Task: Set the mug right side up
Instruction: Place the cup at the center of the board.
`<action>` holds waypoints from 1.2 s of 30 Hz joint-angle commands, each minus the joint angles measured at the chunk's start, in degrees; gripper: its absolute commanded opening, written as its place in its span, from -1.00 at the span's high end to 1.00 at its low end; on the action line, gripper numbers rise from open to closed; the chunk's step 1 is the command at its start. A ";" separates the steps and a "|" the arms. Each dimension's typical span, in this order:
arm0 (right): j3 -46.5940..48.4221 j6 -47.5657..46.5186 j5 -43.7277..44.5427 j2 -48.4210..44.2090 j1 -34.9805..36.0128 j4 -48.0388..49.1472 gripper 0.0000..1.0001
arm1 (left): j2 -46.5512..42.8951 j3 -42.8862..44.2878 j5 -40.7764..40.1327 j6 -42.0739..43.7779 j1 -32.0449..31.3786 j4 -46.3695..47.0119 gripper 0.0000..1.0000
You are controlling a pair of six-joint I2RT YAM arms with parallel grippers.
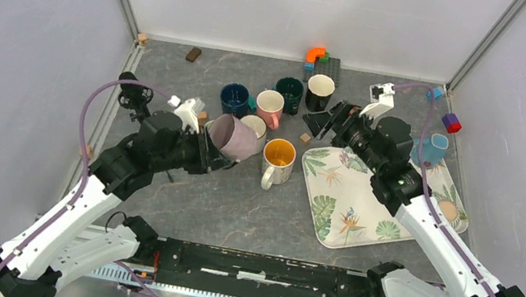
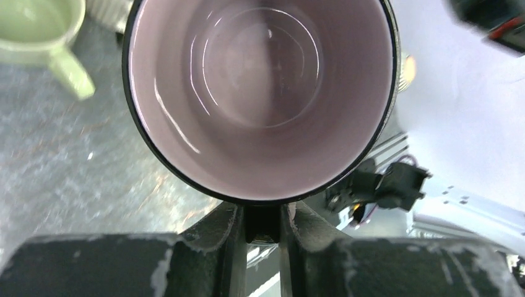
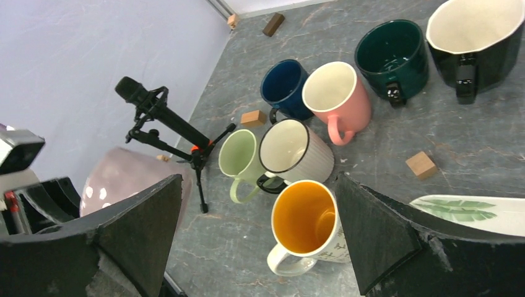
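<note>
Left gripper [image 2: 263, 218] sits nearest, jaws pinched tight on the handle of the mauve mug [image 2: 260, 93]. Mug lies on its side in the grip, mouth toward the wrist, base pointing at the white ribbed mug [image 1: 254, 126] and orange mug [image 1: 279, 154] just beside. Best course, by my reading: roll the wrist until the mouth faces up, shift over bare table [image 1: 234, 201], seat the base flat, then release. Right gripper [image 1: 328, 121] hovers wide open, empty, near the tray [image 1: 330, 209].

Mug [image 1: 233, 137] looks lilac, black-rimmed; tray [image 1: 366, 195] is white with green leaves.
</note>
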 commanded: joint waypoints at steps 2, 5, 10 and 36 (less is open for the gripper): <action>1.64 -3.51 3.21 -1.62 0.20 -1.91 -0.96 | -2.84 -3.55 -3.86 -1.57 -4.80 -2.26 0.96; 1.41 -3.79 3.72 -1.92 0.21 -3.46 -0.96 | -2.70 -4.80 -10.58 -4.03 -11.91 -3.63 0.96; 1.10 -4.18 4.17 -2.22 0.20 -4.25 -0.96 | -0.54 -6.39 -18.97 -6.86 -19.06 -4.09 0.95; -1.19 -7.81 8.42 -2.94 0.26 -8.21 -0.96 | 15.26 -14.57 -33.44 -5.39 -25.78 10.38 0.95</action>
